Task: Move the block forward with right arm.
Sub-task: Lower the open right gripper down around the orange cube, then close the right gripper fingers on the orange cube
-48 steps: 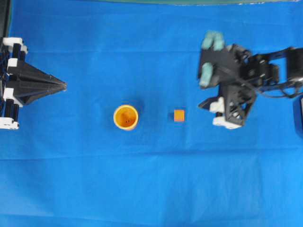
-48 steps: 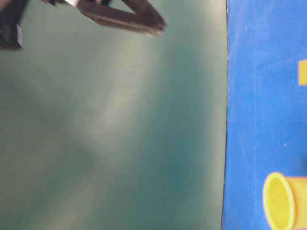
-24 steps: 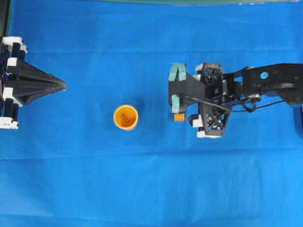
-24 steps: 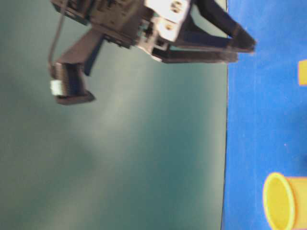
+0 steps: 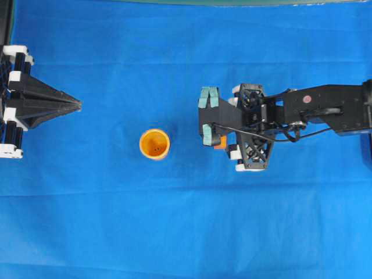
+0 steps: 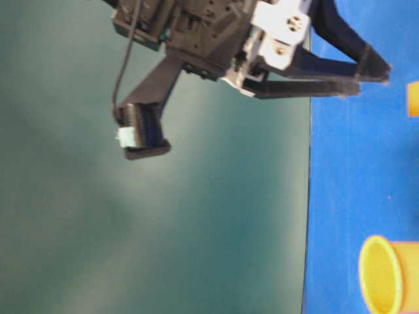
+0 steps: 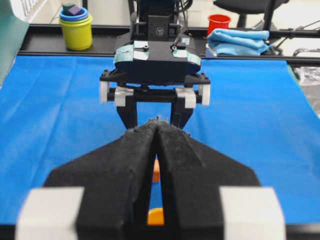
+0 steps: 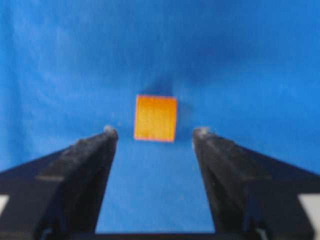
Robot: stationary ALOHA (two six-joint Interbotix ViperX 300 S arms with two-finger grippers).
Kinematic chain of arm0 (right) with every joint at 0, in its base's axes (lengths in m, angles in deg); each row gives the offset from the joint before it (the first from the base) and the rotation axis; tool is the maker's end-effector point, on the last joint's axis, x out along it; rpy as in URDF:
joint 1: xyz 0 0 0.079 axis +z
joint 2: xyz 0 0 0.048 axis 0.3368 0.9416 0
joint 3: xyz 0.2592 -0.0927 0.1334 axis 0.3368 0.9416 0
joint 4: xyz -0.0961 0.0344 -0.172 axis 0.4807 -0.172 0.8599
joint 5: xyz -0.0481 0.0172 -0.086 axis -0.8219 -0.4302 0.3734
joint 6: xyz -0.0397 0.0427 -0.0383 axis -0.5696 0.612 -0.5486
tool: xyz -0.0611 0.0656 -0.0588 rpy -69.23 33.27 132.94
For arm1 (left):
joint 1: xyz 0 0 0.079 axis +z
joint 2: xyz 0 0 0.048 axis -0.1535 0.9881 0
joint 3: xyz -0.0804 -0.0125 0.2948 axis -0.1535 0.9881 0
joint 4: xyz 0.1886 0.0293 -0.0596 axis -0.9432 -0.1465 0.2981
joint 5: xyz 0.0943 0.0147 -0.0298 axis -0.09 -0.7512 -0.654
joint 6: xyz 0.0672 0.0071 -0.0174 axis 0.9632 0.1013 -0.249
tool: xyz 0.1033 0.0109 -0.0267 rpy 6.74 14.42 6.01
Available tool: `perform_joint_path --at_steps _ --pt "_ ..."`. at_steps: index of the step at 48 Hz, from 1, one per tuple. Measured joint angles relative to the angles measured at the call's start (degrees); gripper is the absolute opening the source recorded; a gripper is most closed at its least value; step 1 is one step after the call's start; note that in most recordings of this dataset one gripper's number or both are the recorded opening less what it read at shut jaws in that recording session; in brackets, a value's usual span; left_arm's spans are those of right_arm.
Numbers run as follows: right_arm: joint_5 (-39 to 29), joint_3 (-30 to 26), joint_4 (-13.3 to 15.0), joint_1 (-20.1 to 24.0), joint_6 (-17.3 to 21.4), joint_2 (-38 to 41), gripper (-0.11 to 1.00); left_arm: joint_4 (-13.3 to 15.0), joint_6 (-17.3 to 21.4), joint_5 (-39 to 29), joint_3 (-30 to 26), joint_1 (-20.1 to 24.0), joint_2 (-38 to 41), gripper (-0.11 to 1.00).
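The block is a small orange cube on the blue cloth, partly hidden under my right gripper. In the right wrist view the block lies on the cloth just beyond the two black fingertips, centred on the gap. My right gripper is open and not touching it. In the table-level view its fingers point at the cloth, a little above the block. My left gripper rests shut and empty at the far left; it also shows in the left wrist view.
A round yellow-orange cup stands upright left of the block, about a hand's width away; it also shows in the table-level view. Beyond the table, stacked cups, a red cup and a blue cloth.
My right arm has swung left and come down over the block, jaws still open. The block, the cup and the left arm have not moved.
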Motion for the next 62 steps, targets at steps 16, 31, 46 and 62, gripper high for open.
perform_joint_path --at_steps 16,31,46,62 --pt "2.0 -0.9 0.0 0.0 0.0 2.5 0.66 -0.1 0.0 0.0 0.0 0.0 0.0 0.01" --pt "3.5 -0.9 0.0 0.0 0.0 4.1 0.66 0.0 0.0 0.0 -0.2 0.0 0.0 0.01" --pt "4.0 -0.5 0.0 0.0 0.0 5.0 0.66 0.0 0.0 0.0 -0.3 0.1 0.0 0.01" --pt "6.6 0.2 0.0 0.0 0.0 6.4 0.66 0.0 0.0 0.1 -0.7 0.1 0.0 0.01"
